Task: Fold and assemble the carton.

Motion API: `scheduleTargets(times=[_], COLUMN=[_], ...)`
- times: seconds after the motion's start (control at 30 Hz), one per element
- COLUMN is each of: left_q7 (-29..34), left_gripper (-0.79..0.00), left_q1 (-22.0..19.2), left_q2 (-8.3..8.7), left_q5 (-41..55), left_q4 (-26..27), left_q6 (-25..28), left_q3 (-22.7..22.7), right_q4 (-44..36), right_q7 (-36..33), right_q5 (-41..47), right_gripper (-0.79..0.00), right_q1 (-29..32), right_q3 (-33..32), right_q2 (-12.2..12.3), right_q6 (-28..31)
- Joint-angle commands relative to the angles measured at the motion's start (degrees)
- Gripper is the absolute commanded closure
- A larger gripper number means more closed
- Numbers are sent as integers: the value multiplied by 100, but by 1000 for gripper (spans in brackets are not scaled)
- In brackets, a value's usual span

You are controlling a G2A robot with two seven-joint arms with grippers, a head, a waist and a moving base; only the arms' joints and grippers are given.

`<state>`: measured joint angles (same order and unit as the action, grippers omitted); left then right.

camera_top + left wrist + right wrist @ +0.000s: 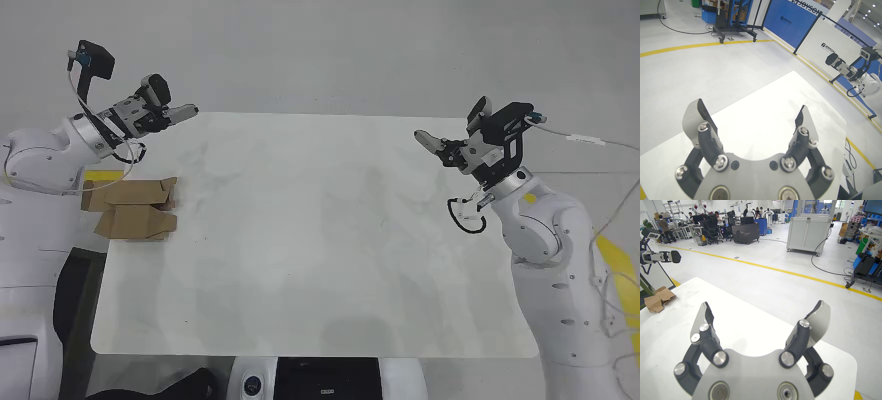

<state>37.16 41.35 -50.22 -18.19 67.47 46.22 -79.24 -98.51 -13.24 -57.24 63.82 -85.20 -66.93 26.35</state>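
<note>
While both arms hang over the far corners, white table (330, 260) between them, brown carton (135, 208) lying folded and unassembled at its left edge, near the left gripper (751, 108), fingers apart, right gripper (762, 308) well apart from it, fingers likewise spread

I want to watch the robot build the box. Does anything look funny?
Yes. The carton lies crumpled and half-folded at the edge of the table, partly sticking out past it, far from the middle. The left pincer and right pincer are open, holding nothing.
</note>
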Motion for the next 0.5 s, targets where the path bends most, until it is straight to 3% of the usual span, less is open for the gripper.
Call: scheduleTargets(times=[0.0,0.2,0.47], left_q7=[0,-75,273], left_gripper=[-784,-785,-785], left_q1=[0,75,510], left_q2=[0,2,140], left_q5=[0,157,1645], left_q4=[0,-46,-266], left_q6=[0,-87,-183], left_q3=[0,-41,-634], right_q4=[0,0,0], right_q7=[0,0,0], right_q5=[0,0,0], right_gripper=[-785,-785,-785], right_q1=[0,0,0], right_q3=[0,0,0], right_q2=[0,0,0], right_q6=[0,0,0])
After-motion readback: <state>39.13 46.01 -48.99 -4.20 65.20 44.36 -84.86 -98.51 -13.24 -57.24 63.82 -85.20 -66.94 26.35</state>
